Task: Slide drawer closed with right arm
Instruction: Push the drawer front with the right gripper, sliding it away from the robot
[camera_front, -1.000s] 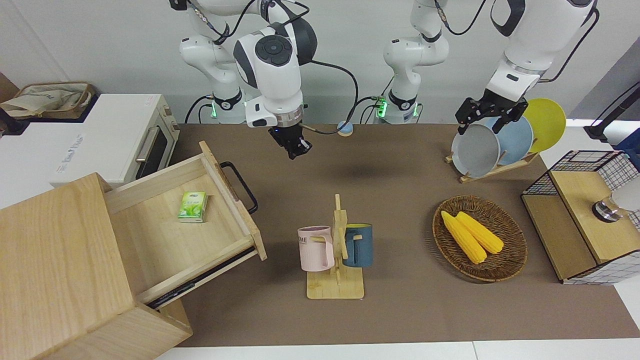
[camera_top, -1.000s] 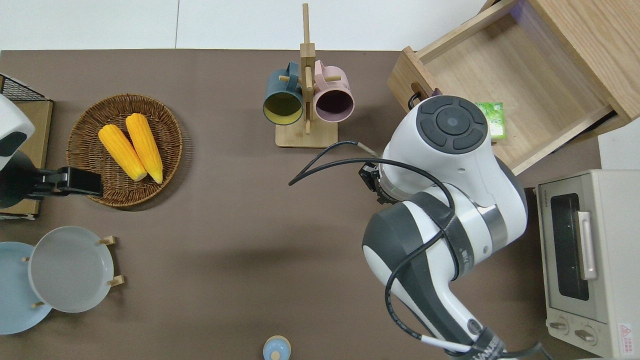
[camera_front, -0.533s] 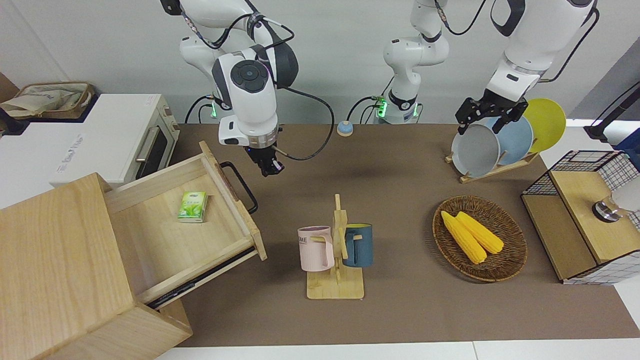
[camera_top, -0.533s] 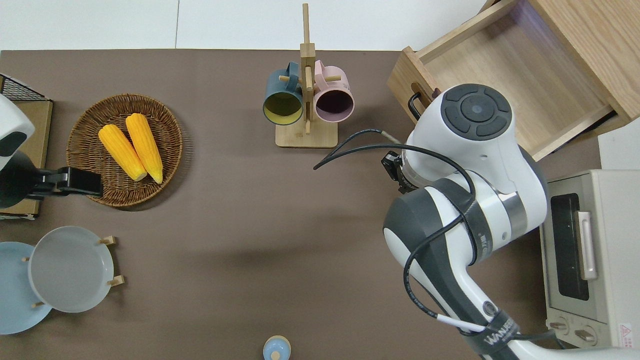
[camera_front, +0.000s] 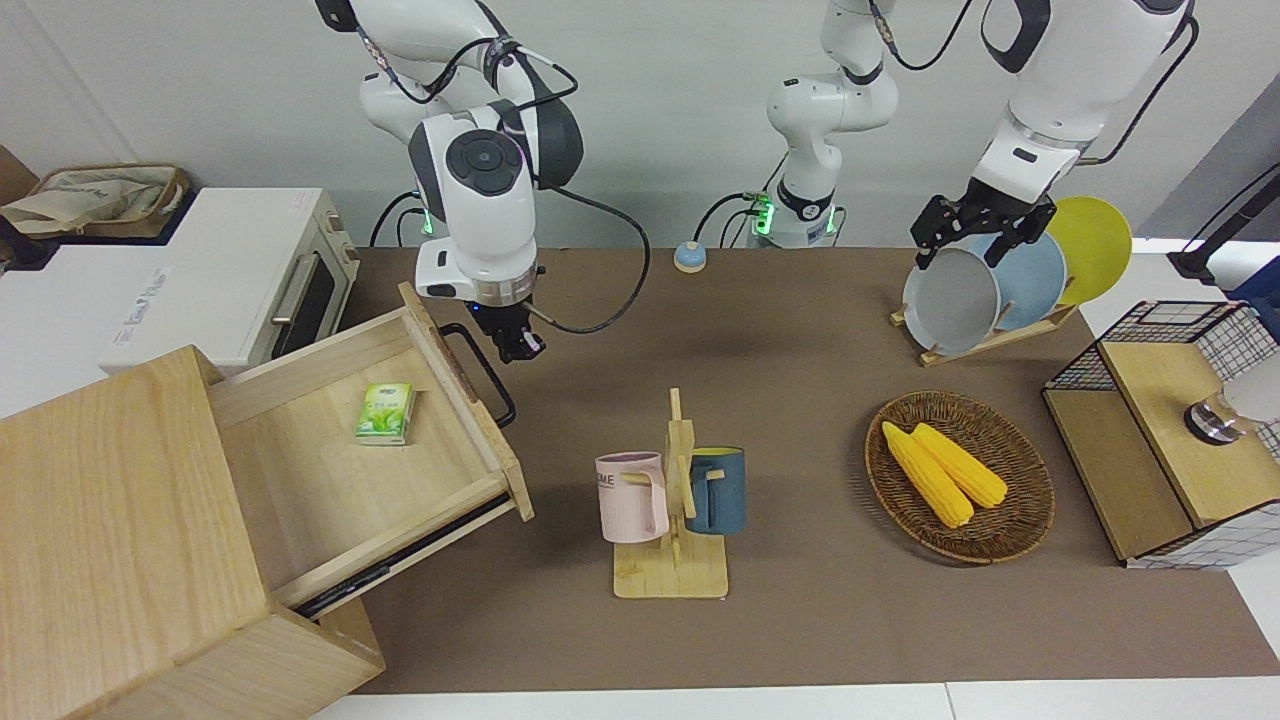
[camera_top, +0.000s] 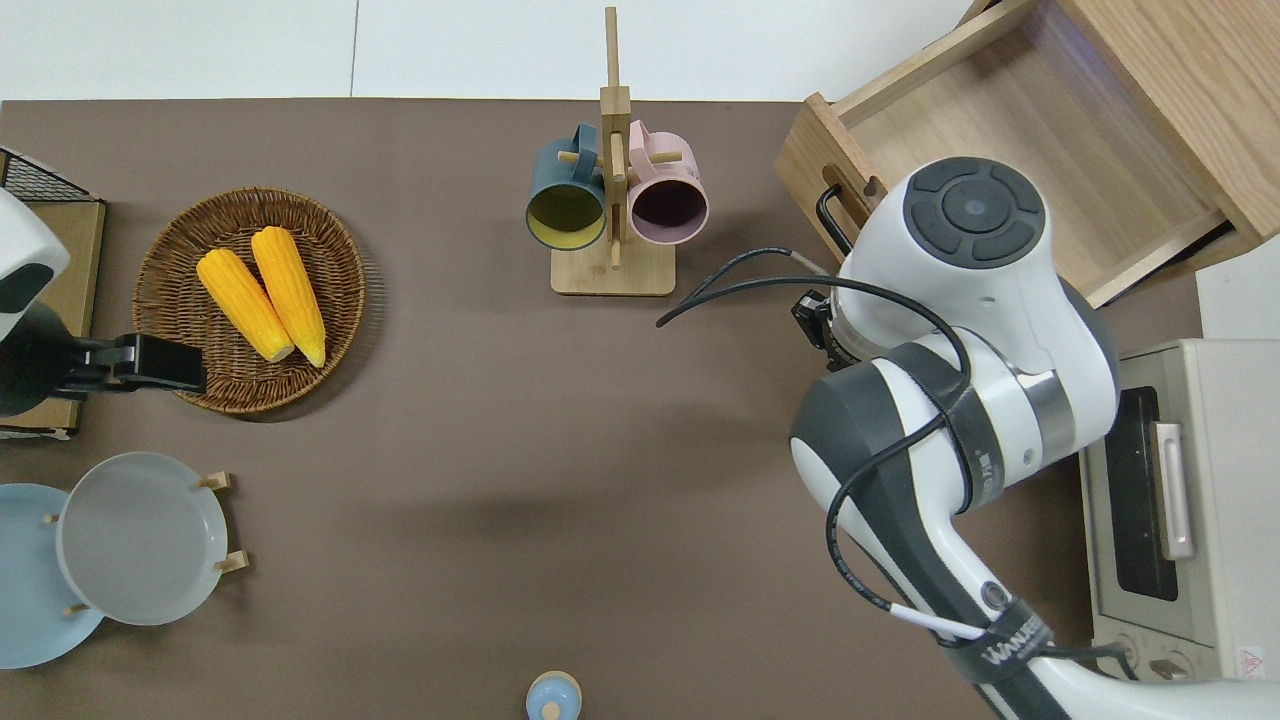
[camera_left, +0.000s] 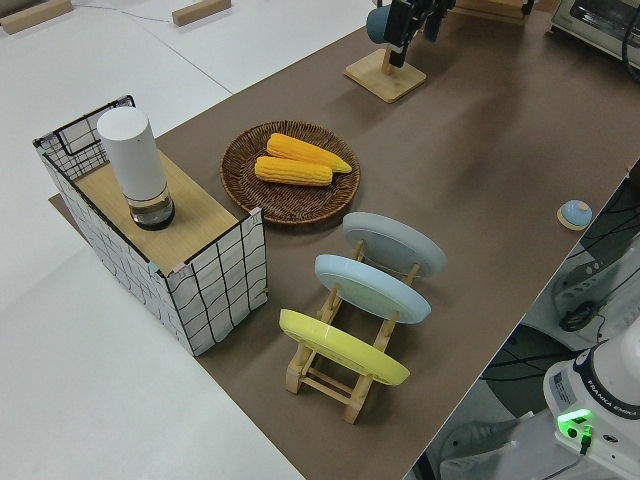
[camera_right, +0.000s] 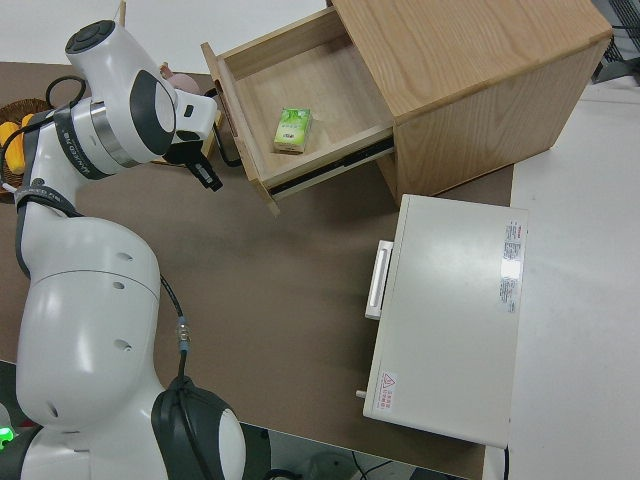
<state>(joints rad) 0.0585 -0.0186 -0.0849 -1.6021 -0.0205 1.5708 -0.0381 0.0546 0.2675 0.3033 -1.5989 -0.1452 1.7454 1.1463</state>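
The drawer (camera_front: 350, 450) stands pulled far out of the pale wooden cabinet (camera_front: 110, 530). Its black bar handle (camera_front: 482, 372) faces the table's middle. A small green box (camera_front: 386, 413) lies inside it. My right gripper (camera_front: 521, 346) hangs low in front of the drawer's front, close beside the handle's end nearer to the robots, not touching it; its fingers look shut and empty. The right side view shows it (camera_right: 207, 175) next to the handle (camera_right: 229, 140). In the overhead view its dark fingers show at the arm's edge. The left arm is parked, its gripper (camera_front: 968, 232) open.
A white oven (camera_front: 250, 280) stands beside the cabinet, nearer to the robots. A mug rack (camera_front: 672, 500) with two mugs stands mid-table. Toward the left arm's end are a basket of corn (camera_front: 958, 475), a plate rack (camera_front: 985, 290) and a wire-mesh box (camera_front: 1170, 430).
My right arm has moved a little closer to the drawer, staying low, ending beside the handle. The drawer and the left arm have not moved.
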